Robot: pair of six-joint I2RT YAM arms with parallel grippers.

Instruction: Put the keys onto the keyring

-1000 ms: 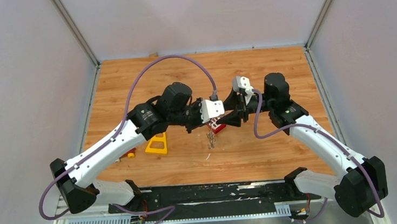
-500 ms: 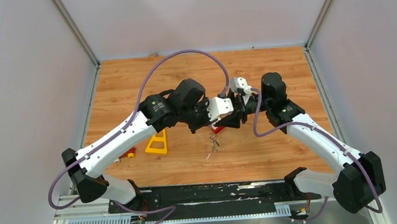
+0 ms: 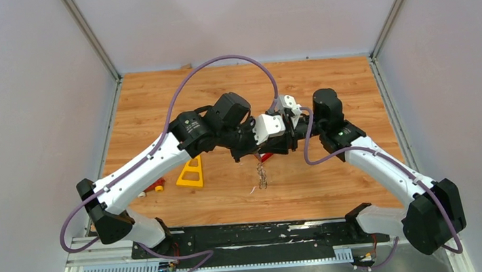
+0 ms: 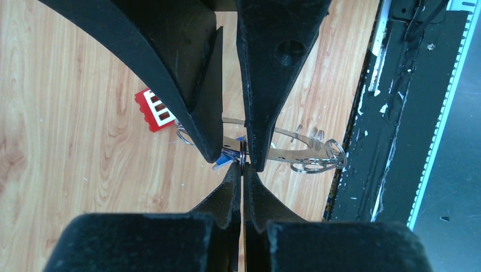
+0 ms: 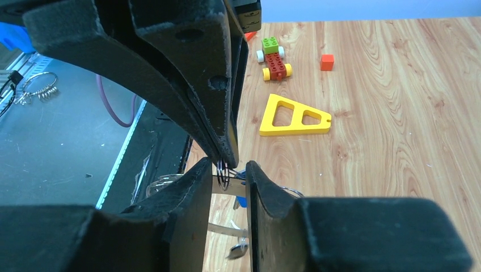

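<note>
Left hand (image 4: pixel 243 171): jaws fully shut, tips pinching the wire of the keyring (image 4: pixel 289 153), which dangles under the two hands (silvery keys trailing off to one side). Right hand (image 5: pixel 227 167): tip to tip with the left, jaws part-way apart and straddling the same pinched stretch of ring; whether its pads press on anything cannot be told. Blue-headed key (image 4: pixel 226 162): in that gap, just beside the ring wire. Red block (image 4: pixel 154 109): on the bench (image 3: pixel 326 82), near, below the hands. Yellow triangular frame (image 5: pixel 295 117): flat on the bench, well apart. Toy car (image 5: pixel 273 56) and orange cube (image 5: pixel 326 62): beyond the frame.
</note>
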